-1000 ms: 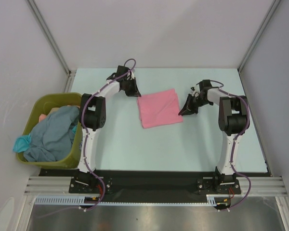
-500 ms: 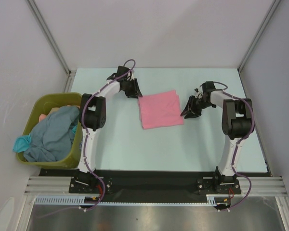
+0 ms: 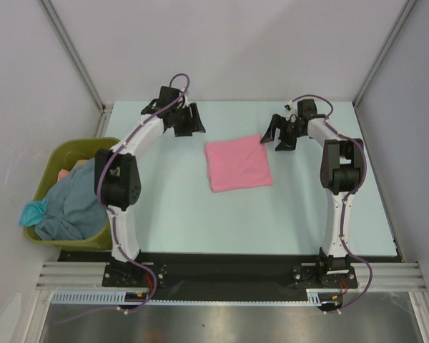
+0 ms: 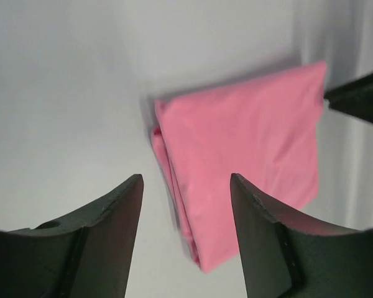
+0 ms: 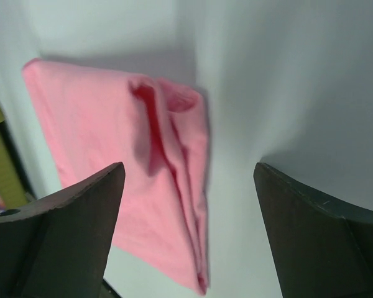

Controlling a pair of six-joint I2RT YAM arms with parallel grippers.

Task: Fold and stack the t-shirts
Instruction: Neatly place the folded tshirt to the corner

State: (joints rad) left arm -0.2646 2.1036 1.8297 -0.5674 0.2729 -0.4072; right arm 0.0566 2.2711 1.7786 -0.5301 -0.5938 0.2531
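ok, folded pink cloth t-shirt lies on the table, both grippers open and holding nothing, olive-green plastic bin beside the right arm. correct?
No: the olive-green plastic bin stands beside the left arm, as the top external view shows. The rest is right.

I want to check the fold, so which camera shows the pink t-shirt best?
The top external view: the whole pink t-shirt lies flat, all four edges visible. The left wrist view shows its layered edge close up; the right wrist view is blurred and partly hidden.
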